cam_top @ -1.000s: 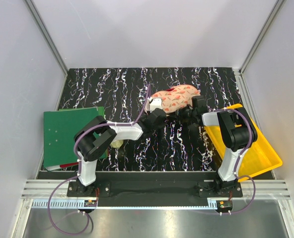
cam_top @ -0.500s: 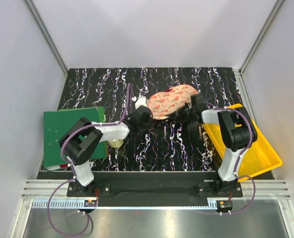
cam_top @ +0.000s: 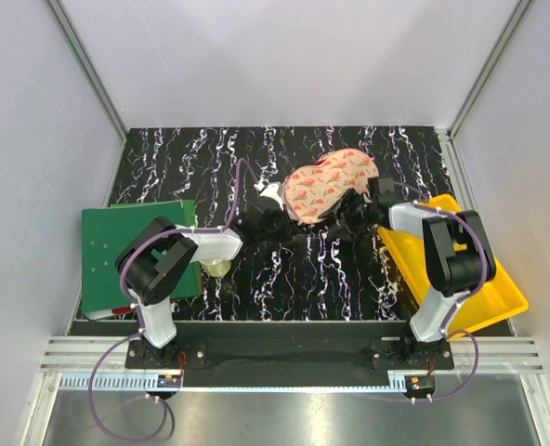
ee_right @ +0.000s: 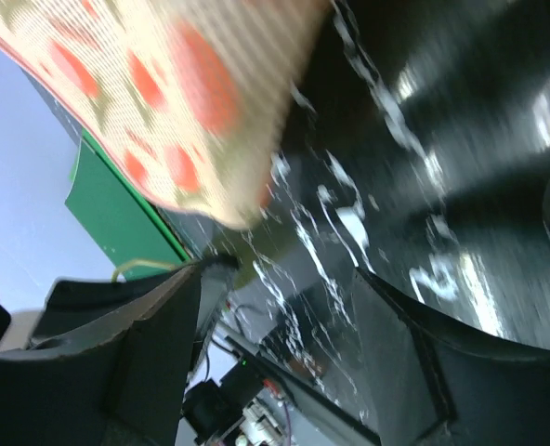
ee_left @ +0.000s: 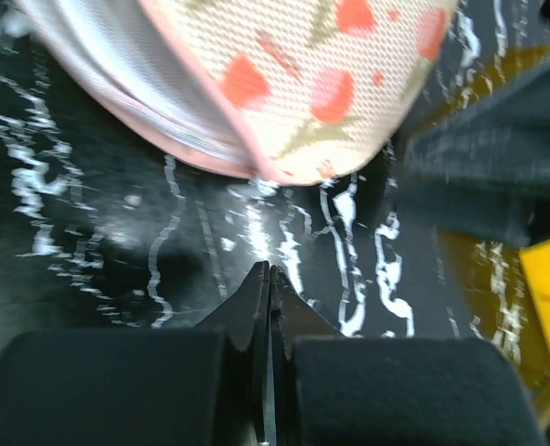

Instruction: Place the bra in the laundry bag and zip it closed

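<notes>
**A robot lab test cell**

You are looking into a lab enclosure. Plain pale panels (cam_top: 284, 56) in aluminium framing (cam_top: 85, 70) wall off the black marbled desk (cam_top: 182, 158). Two arm bases (cam_top: 159, 348) are bolted beside a slotted rail (cam_top: 80, 353) at its near edge.

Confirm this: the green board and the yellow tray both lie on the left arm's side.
Only the green board does. The yellow tray lies on the right arm's side, as the top external view shows.

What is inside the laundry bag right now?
Of the laundry bag, only the patterned outer shell and a strip of white lining at its edge show. Its interior is covered, so whether the bra is inside cannot be told.
</notes>
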Tool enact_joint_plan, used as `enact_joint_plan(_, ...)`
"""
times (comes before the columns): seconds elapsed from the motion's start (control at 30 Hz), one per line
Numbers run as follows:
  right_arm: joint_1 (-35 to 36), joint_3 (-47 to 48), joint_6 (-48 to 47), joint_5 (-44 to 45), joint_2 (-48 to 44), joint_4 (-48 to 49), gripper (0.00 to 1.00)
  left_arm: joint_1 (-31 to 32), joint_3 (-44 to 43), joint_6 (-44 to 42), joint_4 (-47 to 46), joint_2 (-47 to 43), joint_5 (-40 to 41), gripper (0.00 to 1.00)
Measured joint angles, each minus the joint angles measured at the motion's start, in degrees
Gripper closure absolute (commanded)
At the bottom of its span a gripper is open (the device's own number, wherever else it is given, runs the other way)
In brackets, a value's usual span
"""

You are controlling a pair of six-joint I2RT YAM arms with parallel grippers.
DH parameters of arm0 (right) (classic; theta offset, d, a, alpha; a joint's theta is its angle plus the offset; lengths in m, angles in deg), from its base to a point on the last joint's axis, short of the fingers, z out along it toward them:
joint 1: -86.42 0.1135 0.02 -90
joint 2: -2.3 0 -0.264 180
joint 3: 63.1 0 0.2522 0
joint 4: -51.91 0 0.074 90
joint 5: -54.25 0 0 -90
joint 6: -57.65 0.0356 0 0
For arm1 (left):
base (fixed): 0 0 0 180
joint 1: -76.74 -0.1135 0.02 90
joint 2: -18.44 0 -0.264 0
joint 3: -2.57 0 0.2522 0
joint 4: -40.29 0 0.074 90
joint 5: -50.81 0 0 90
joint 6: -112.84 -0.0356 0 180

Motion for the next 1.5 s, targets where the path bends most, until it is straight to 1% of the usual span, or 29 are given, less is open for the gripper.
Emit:
enact_joint_plan(0.13,0.02,-7.10,3.39,-0.11,-5.07,2.99,0.26,0.79,-0.42,1.22,-1.05,0.70,-2.03,1.00)
enact_joint_plan(0.17,0.02,-7.69,3.78,0.07,-5.46,3.50,0.26,0.98,-0.52,1.33,-1.07,0.74,-2.32,0.96)
enact_joint_plan(0.2,0.02,-8.00,4.33,0.24,-5.66,4.11,0.26,1.09,-0.57,1.33,-1.07,0.74,-2.47,0.80)
enact_joint_plan(0.23,0.02,-8.04,4.85,0.24,-5.66,4.85,0.26,1.20,-0.61,1.38,-1.09,0.74,-2.51,0.71)
enact_joint_plan(0.27,0.02,-8.04,5.25,0.20,-5.64,5.51,0.25,1.29,-0.63,1.14,-1.03,0.74,-2.58,0.64)
enact_joint_plan(0.3,0.02,-8.04,5.75,0.17,-5.62,6.43,0.25,1.40,-0.63,1.03,-0.92,0.74,-2.62,0.51)
enact_joint_plan(0.33,0.02,-8.04,6.16,0.11,-5.49,7.23,0.25,1.42,-0.81,0.66,-0.74,0.83,-2.64,0.49)
enact_joint_plan(0.4,0.02,-8.02,7.69,-0.52,-4.59,9.88,0.25,1.42,-2.45,0.22,0.85,1.64,-2.45,0.47)
enact_joint_plan(0.5,0.02,-7.63,10.01,-1.81,-2.10,12.94,0.25,1.40,-7.19,-1.03,4.98,4.24,-1.97,0.47)
enact_joint_plan(0.63,0.02,-6.93,12.87,-2.84,1.33,15.74,0.25,1.33,-13.27,-2.86,9.77,7.43,-1.01,0.49)
enact_joint_plan(0.7,0.02,-6.86,13.81,-2.89,2.08,16.76,0.25,1.33,-14.91,-3.78,11.41,8.31,0.15,0.51)
enact_joint_plan(0.77,0.02,-6.60,14.67,-3.34,2.54,17.44,0.25,1.33,-15.37,-4.44,12.57,8.74,1.18,0.50)
enact_joint_plan(0.83,0.02,-6.10,15.43,-3.89,3.08,18.38,0.26,1.33,-15.61,-5.18,13.46,9.33,1.79,0.49)
enact_joint_plan(1.0,0.02,-5.66,16.57,-4.28,3.69,19.80,0.27,1.33,-16.31,-6.05,14.82,10.01,2.67,0.38)
enact_joint_plan(1.03,0.02,-5.53,16.76,-4.31,3.87,19.87,0.28,1.33,-16.33,-6.19,14.88,10.01,2.78,0.37)
enact_joint_plan(1.13,0.02,-5.29,17.51,-4.31,4.68,20.74,0.31,1.33,-16.50,-6.51,14.75,10.01,2.97,0.37)
enact_joint_plan(1.23,0.02,-4.94,18.29,-4.28,5.92,21.11,0.41,1.27,-16.63,-6.91,14.38,10.25,2.97,0.37)
enact_joint_plan(1.37,0.02,-4.81,19.26,-3.56,7.39,21.00,0.48,0.98,-16.37,-7.17,13.09,10.38,2.91,0.37)
enact_joint_plan(1.4,0.02,-4.79,19.34,-3.23,7.54,20.96,0.52,0.92,-15.85,-7.17,12.28,10.32,2.82,0.37)
enact_joint_plan(1.43,0.02,-4.66,19.37,-2.93,7.69,20.94,0.57,0.76,-15.37,-7.10,11.72,10.16,2.71,0.34)
enact_joint_plan(1.47,0.02,-4.44,19.39,-2.58,7.89,20.94,0.58,0.68,-14.62,-7.13,10.86,9.75,2.51,0.32)
enact_joint_plan(1.5,0.02,-4.17,19.50,-2.45,8.07,20.94,0.65,0.55,-13.60,-7.13,10.51,9.09,2.47,0.31)
